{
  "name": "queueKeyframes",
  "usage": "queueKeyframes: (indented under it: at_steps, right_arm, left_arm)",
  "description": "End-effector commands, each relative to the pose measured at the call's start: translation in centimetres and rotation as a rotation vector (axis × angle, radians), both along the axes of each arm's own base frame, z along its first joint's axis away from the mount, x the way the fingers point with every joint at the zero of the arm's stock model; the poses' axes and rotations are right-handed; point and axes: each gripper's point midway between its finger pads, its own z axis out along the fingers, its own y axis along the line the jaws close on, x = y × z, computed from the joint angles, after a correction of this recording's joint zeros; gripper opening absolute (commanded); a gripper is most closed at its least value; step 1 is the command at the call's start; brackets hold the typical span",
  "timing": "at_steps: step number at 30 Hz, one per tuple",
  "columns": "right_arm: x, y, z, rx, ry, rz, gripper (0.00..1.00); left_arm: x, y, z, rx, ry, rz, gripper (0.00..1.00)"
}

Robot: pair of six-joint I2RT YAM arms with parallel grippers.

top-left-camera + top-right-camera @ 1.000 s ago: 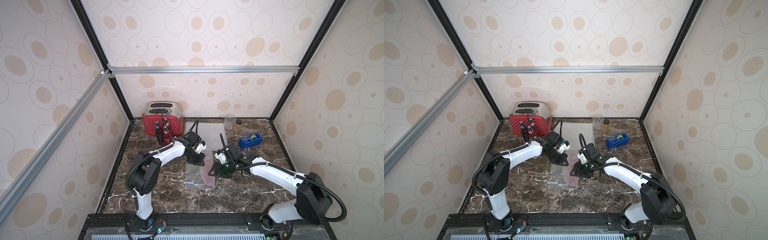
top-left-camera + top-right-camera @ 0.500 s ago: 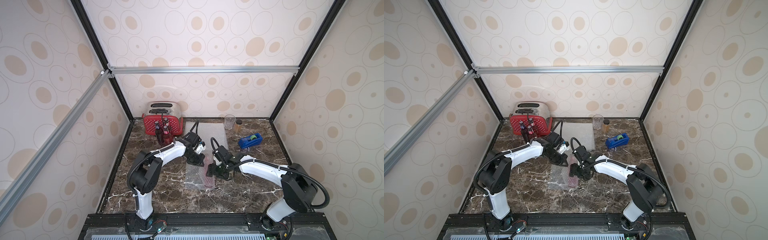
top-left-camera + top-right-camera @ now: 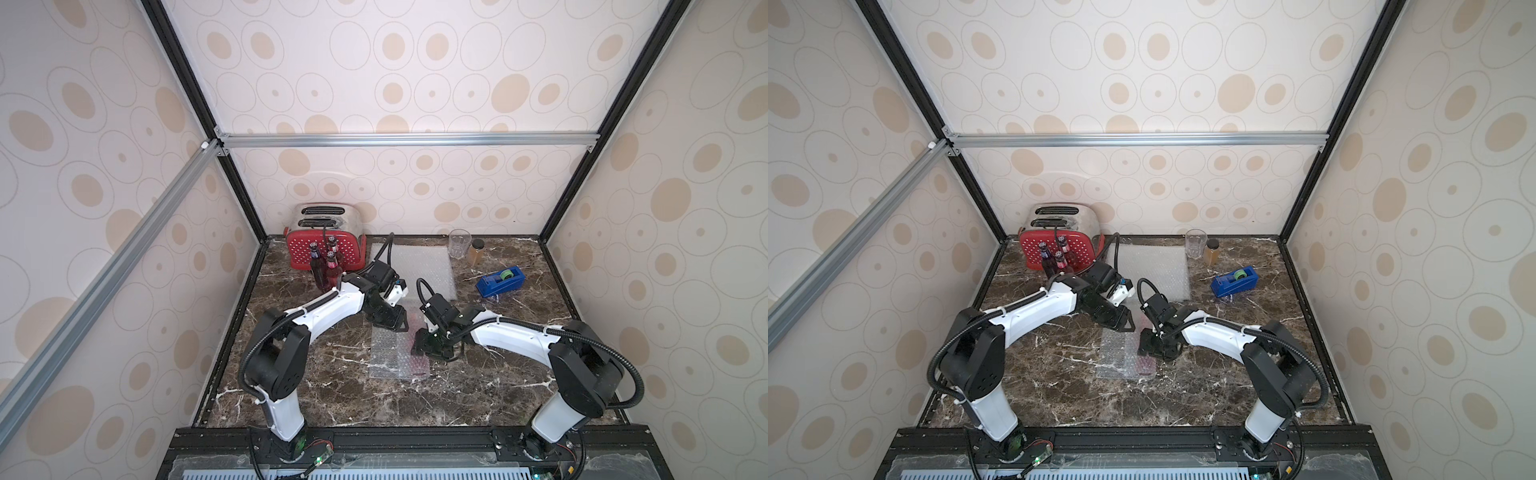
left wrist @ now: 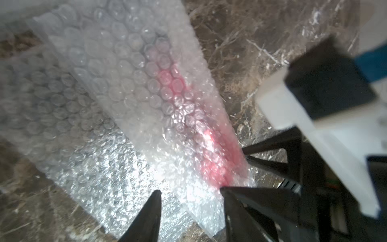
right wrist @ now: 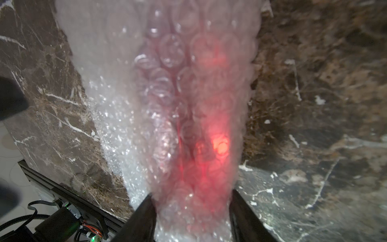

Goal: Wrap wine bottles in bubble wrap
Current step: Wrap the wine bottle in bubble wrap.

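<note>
You have one wine bottle [image 3: 419, 362] lying lower centre of frame, part-rolled in the bubble wrap [image 3: 388, 353], with the right gripper [image 5: 191, 199] closed on that wrapped bottle and the left gripper [image 4: 190, 192] part-open and empty, so next judged necessary is rolling leftward over the free sheet.
</note>
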Motion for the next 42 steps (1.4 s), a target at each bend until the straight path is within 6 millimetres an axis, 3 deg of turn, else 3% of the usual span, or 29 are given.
queueKeyframes:
  at_steps: [1,6,12,20,33,42]
  right_arm:
    - [-0.8,-0.8,-1.4,-0.047,0.038,-0.019,0.56]
    - [-0.8,-0.7,-1.3,-0.039,0.045,-0.022,0.56]
    - [-0.8,1.0,-0.4,0.025,0.042,-0.004,0.57]
    - [-0.8,2.4,0.6,0.037,0.040,0.038,0.60]
    - [-0.8,0.7,2.2,0.005,-0.002,0.063,0.68]
    - [0.3,-0.3,2.3,0.021,-0.021,0.080,0.61]
  left_arm:
    - [-1.6,0.0,-1.0,-0.030,0.065,-0.012,0.31]
    - [-0.8,-0.3,-3.0,0.000,0.100,0.008,0.19]
    - [-0.8,-1.3,-4.8,-0.032,0.178,0.040,0.20]
    - [-1.1,-1.3,-6.1,-0.027,0.210,0.050,0.19]
    - [-1.1,-1.3,-6.8,-0.014,0.234,0.053,0.17]
    - [-1.3,-1.7,-7.3,-0.013,0.255,0.042,0.17]
